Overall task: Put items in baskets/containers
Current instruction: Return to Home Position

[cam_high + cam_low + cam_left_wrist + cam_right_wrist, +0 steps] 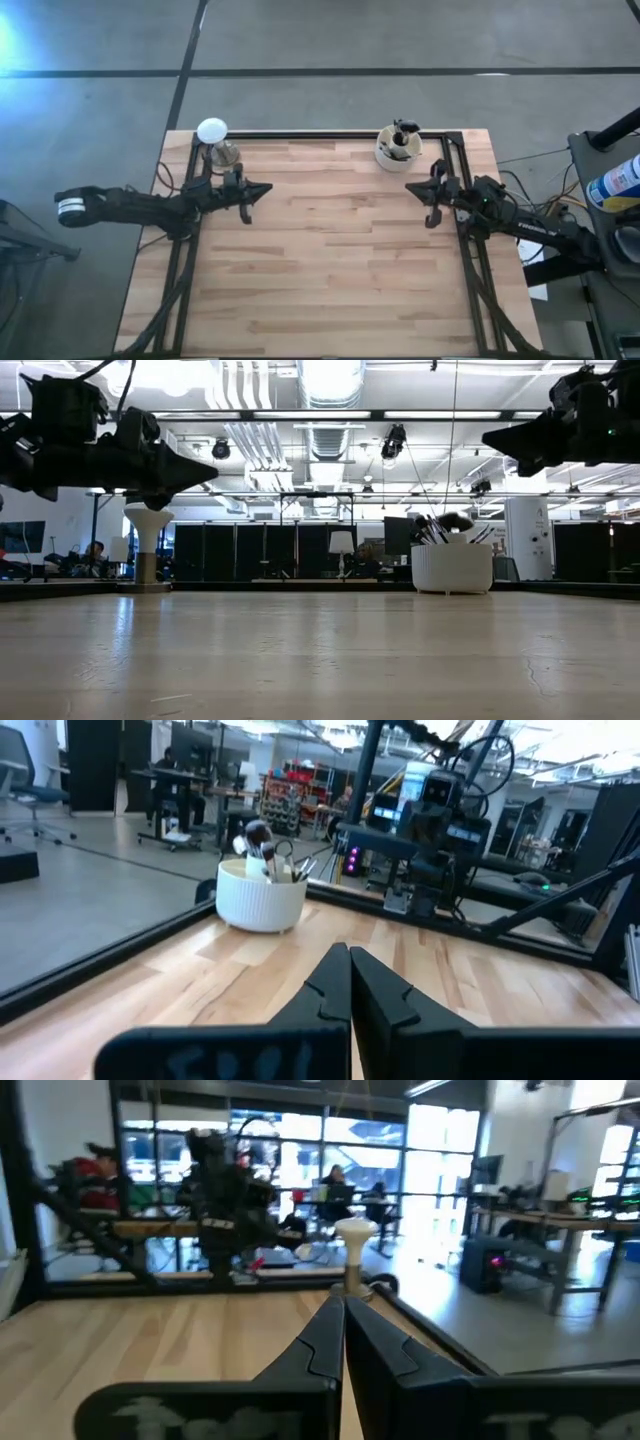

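1. My left arm is reaching in from the left edge of the table [330,285] and hanging above the wood.
2. White disc on a metallic stand [211,131]: it is standing at the far left corner, just beyond my left arm and apart from it.
3. My left gripper [267,188]: it is hovering off the table top and pointing toward the centre. Its fingers [325,988] are pressing together, with nothing between them.
4. Cream-white cup [384,155]: it is sitting upright on the wood by the far edge, right of centre and close to the black frame rail [330,136].
5. Makeup brushes [403,134]: they are standing in the cup with their heads up and fanning outward. One wide fluffy dark head is showing above the others in the low view. I cannot tell which inner compartment each is occupying.
6. My right gripper [411,188]: it is hovering above the table just in front of the cup, apart from it, and facing my left gripper across the middle. Its fingers [318,1342] are closing flat on each other, holding nothing.
7. Off the table at the far right, something like a blue-labelled bottle [620,180] is lying among cables.
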Action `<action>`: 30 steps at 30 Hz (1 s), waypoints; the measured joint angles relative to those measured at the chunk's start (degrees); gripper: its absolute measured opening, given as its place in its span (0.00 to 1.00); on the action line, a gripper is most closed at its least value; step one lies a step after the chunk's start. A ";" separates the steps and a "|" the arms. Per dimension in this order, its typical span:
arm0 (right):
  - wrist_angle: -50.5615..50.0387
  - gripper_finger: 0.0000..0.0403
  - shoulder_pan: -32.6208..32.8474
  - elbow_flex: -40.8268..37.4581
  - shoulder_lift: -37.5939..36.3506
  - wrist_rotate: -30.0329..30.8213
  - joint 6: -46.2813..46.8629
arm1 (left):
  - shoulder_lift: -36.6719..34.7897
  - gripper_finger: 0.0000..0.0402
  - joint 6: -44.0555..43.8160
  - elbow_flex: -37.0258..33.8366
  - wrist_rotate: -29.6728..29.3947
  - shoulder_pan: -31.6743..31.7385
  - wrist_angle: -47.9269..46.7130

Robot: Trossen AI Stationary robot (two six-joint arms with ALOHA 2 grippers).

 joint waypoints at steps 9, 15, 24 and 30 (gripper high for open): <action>-7.37 0.02 3.53 -0.18 -8.62 7.70 -0.06 | -3.57 0.00 0.03 -0.04 0.00 0.00 -4.12; -9.97 0.02 9.98 -0.82 -9.66 11.75 -0.47 | -5.57 0.00 0.27 -0.06 -0.02 0.00 -7.15; -10.67 0.02 18.64 -1.29 -9.72 23.76 -2.30 | -12.47 0.00 0.31 -0.08 -0.94 -0.05 -16.33; -10.61 0.02 21.25 -1.29 -9.72 26.49 -2.89 | -19.15 0.00 1.62 -0.08 -1.48 -0.07 -23.93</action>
